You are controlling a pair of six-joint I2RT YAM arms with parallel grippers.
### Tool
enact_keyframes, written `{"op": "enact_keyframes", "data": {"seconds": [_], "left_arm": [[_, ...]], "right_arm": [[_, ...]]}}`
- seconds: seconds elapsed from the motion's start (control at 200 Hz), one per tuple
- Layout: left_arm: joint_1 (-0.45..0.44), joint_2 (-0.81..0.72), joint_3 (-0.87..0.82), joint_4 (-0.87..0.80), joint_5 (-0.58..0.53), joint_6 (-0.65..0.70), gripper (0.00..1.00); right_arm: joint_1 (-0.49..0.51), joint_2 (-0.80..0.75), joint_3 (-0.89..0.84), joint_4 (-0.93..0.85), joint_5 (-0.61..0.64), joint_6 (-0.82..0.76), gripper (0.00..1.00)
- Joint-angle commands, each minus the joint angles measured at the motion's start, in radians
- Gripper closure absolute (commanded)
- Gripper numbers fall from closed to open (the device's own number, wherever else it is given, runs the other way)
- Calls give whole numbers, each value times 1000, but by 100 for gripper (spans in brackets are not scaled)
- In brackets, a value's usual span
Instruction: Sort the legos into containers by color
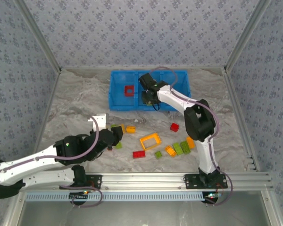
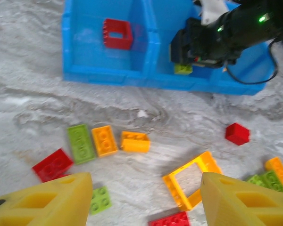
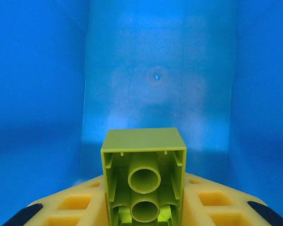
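Right gripper (image 1: 148, 97), in the top view, reaches down into the middle compartment of the blue tray (image 1: 116, 104), next to the one holding the red frame brick (image 1: 129, 91); I judge this bin is meant for greens. Through the left wrist view I see my left gripper (image 2: 144, 207) spread wide and empty above the loose legos (image 2: 104, 141), placed to pick another. On the right wrist view the jaws pinch a lime green brick (image 3: 144, 155), underside toward me, low over the tray floor.
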State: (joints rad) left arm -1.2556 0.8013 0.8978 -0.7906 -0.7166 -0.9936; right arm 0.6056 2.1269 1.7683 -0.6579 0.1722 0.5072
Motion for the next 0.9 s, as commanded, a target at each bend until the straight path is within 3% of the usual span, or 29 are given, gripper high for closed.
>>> {"op": "enact_keyframes", "data": {"seconds": [0.0,0.245,0.47,0.59,0.69,0.894], "left_arm": [[33,-33,-25,-153,-28,-109,38],[280,-2,-116,-166,255,-111,41],[402,160,-134,-129,413,-46,44],[431,228,-142,-100,430,-6,46],[518,262,-165,-41,490,66,46],[686,348,-168,65,633,186,30]], "right_arm": [[-1,48,81,-70,-24,-2,58],[-5,35,96,-87,-25,-9,44],[45,-157,51,-82,66,-40,45],[105,-334,-122,-7,89,-52,45],[173,-486,-320,94,84,-50,44],[335,-695,-645,211,32,1,37]]}}
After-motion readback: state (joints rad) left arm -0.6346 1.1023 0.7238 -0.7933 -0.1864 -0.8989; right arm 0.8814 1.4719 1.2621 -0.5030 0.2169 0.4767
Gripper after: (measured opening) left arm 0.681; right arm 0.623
